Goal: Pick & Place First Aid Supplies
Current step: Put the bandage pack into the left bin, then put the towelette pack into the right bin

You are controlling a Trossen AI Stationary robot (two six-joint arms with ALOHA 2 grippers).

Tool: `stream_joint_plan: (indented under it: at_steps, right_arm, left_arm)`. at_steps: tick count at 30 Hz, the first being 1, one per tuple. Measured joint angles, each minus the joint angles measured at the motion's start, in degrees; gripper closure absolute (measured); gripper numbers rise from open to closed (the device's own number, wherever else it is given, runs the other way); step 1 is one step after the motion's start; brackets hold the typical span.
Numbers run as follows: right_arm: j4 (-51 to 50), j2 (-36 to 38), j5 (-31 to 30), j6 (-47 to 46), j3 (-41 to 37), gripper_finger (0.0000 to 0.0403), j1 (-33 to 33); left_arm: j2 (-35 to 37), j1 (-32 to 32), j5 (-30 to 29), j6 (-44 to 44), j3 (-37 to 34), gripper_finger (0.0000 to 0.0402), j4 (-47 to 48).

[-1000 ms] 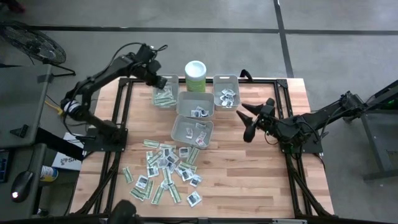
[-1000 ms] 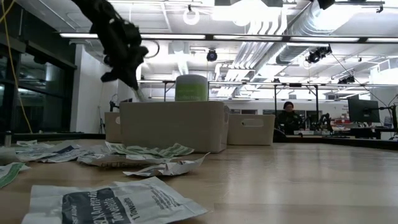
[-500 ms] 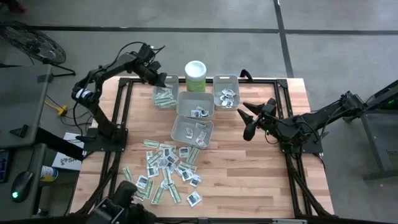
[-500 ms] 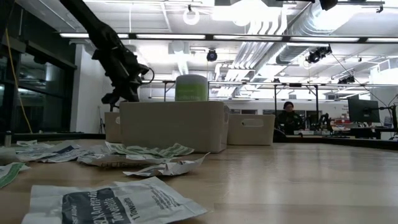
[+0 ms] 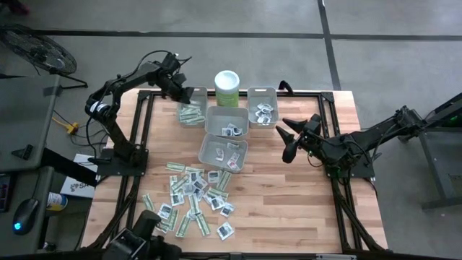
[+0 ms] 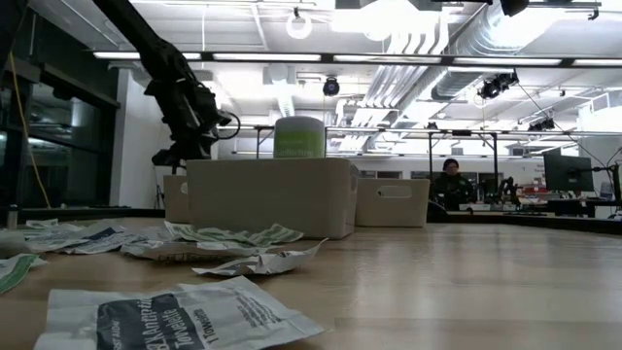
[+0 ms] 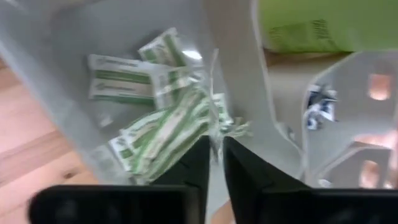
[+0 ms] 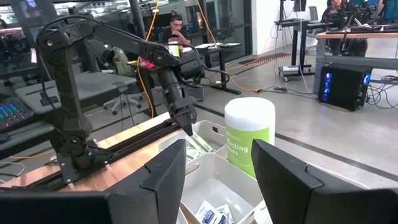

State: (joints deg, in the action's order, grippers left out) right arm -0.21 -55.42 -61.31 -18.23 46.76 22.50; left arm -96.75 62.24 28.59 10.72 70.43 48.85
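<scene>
Claw (image 7: 213, 163) of the left arm, slightly parted, a thin packet still at its fingertips, above crinkly green-striped paper strips (image 7: 163, 130).

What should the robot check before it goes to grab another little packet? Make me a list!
1. Left gripper empty: not ok, a thin pale packet shows edge-on between its fingertips, which stand a narrow gap apart.
2. Last green strip dropped in the far-left bin: not yet, a packet is still at the fingertips, but green strips lie inside.
3. Left gripper clear of the bin: not ok, it hangs just above it.
4. Packets left to pick: ok, a loose pile lies on the table.
5. Right gripper out of the way: ok, open, off to the right of the bins.
</scene>
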Motion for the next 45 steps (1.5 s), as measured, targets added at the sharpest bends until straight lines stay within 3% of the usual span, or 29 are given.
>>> stream_joint_plan:
  at_steps: [8,14,20,25,38,45]
  right_arm:
    - [-1.3,0.0,2.0,-1.7,0.0,0.0225,0.0]
    - [-4.8,-0.1,4.4,-6.7,0.0,0.0226,0.0]
    - [-7.9,-0.1,8.3,-10.4,0.0,0.0226,0.0]
    - [-7.9,-0.1,9.3,-10.0,0.0,0.0228,0.0]
    - [-8.7,-0.1,15.6,-8.5,0.0,0.0229,0.0]
    - [-11.8,-0.1,22.4,-12.5,0.0,0.0233,0.0]
  left_arm:
    - [0.1,0.0,-6.5,-0.2,0.0,0.0250,0.4]
    - [2.9,0.0,-9.1,-2.6,0.0,0.0232,0.1]
    - [8.9,-1.6,-10.8,-5.0,0.0,0.0255,0.3]
    - [14.4,-7.5,-12.4,-6.0,0.0,0.0279,0.6]
    - [24.4,-31.9,-20.3,1.7,0.0,0.0390,4.7]
    - [26.2,-48.0,-30.2,11.4,0.0,0.0399,7.3]
